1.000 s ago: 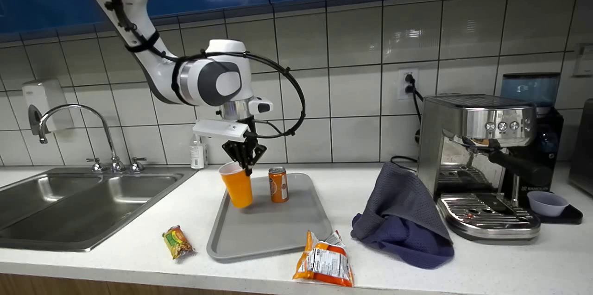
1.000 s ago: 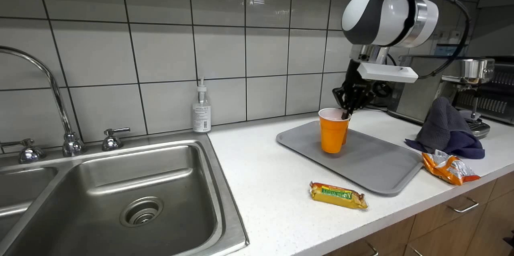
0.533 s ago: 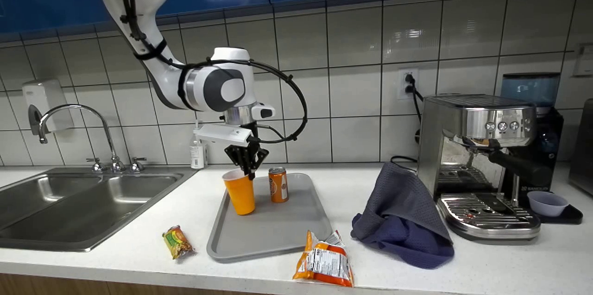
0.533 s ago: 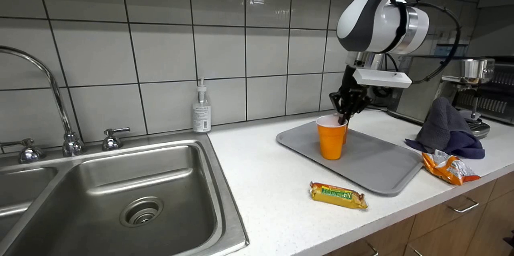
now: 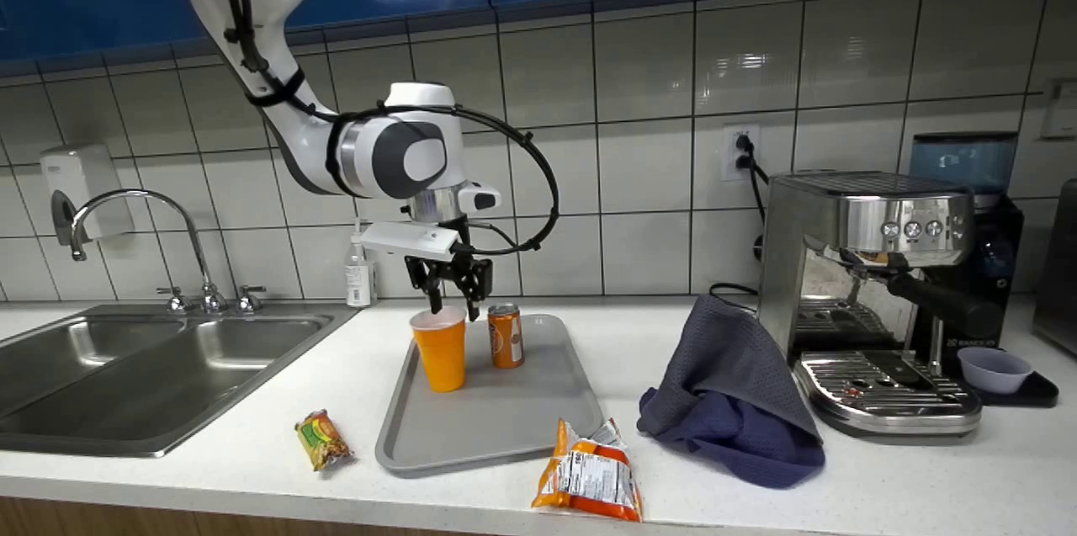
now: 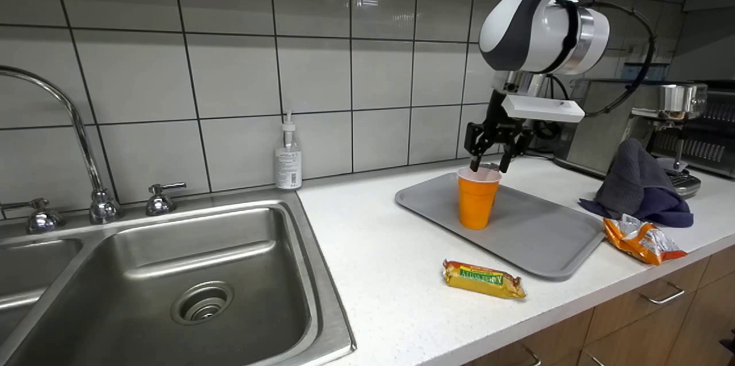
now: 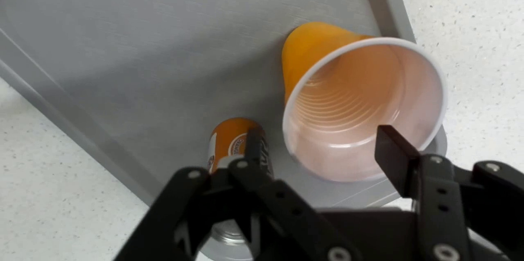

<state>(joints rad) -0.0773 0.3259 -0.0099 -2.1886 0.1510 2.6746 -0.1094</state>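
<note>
An orange cup [image 5: 442, 359] with a pale inside stands upright on the grey tray [image 5: 505, 431], as both exterior views show. My gripper [image 6: 489, 167] is just above its rim, pointing down, with the jaws apart and nothing gripped. In the wrist view one finger pad [image 7: 395, 158] overlaps the mouth of the cup [image 7: 313, 50]; I cannot tell whether it touches. The opposite finger lies in front of an orange soda can [image 7: 231, 138] in that view. The can [image 5: 506, 338] stands close behind the cup and is mostly hidden in an exterior view.
A yellow snack bar [image 6: 483, 281] lies on the counter beside the tray. An orange chip bag [image 5: 589, 473] rests against the tray's front corner. A dark cloth [image 5: 732, 401] and a coffee machine [image 5: 871, 300] stand to one side, a sink [image 6: 189, 291] to the other.
The cup, tilted and held by its rim a second ago, came down onto the tray and now stands straighter. The jaws have since spread and let it go.
</note>
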